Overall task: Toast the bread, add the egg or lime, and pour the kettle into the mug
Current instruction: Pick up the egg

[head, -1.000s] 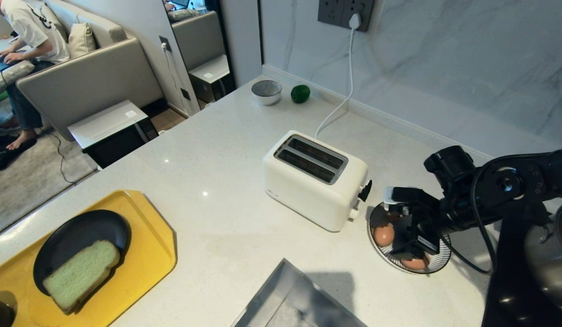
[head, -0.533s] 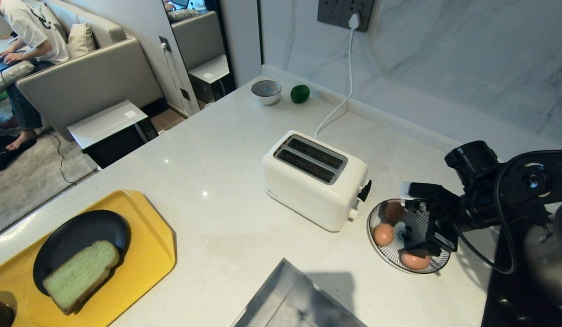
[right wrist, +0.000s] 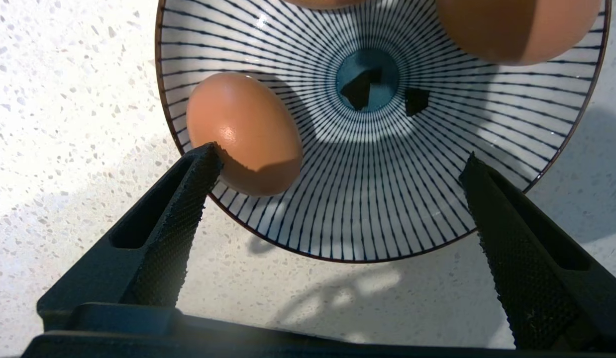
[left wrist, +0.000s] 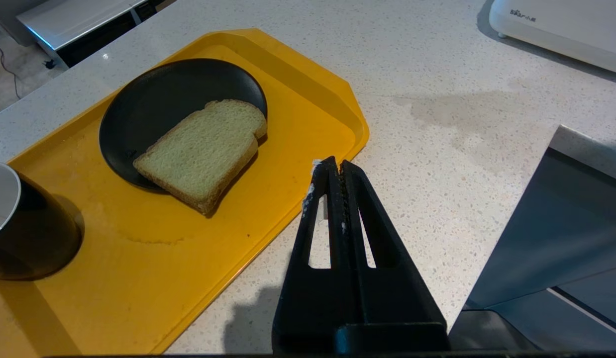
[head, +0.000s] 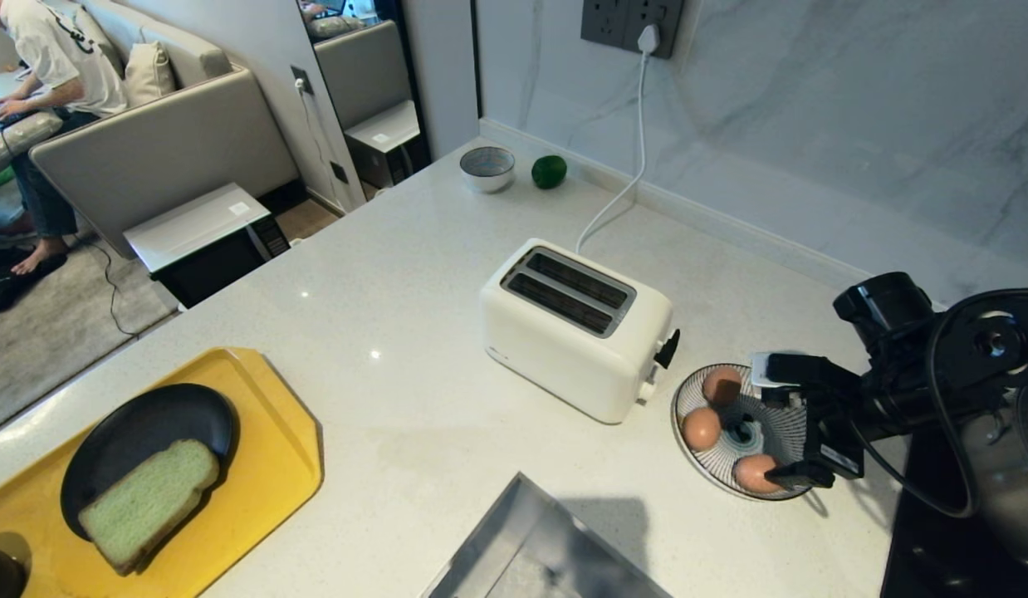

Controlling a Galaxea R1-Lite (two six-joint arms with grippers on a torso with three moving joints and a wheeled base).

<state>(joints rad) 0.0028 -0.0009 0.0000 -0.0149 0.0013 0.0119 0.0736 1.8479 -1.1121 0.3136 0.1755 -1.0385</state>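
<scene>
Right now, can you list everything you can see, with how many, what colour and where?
bread: one, pale green, on the black plate
yellow tray: one, near left of the counter, under the plate
mug: one, black outside, on the tray
toaster: one, white, mid counter, plugged into the wall
eggs: three, brown, in the striped bowl right of the toaster
lime: one, dark green, far by the wall
grey bowl: one, beside the lime
person: one, seated far left
left gripper: shut, above the tray's edge
right gripper: open, over the striped bowl

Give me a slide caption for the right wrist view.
Open right tool above a striped bowl of brown eggs.
</scene>
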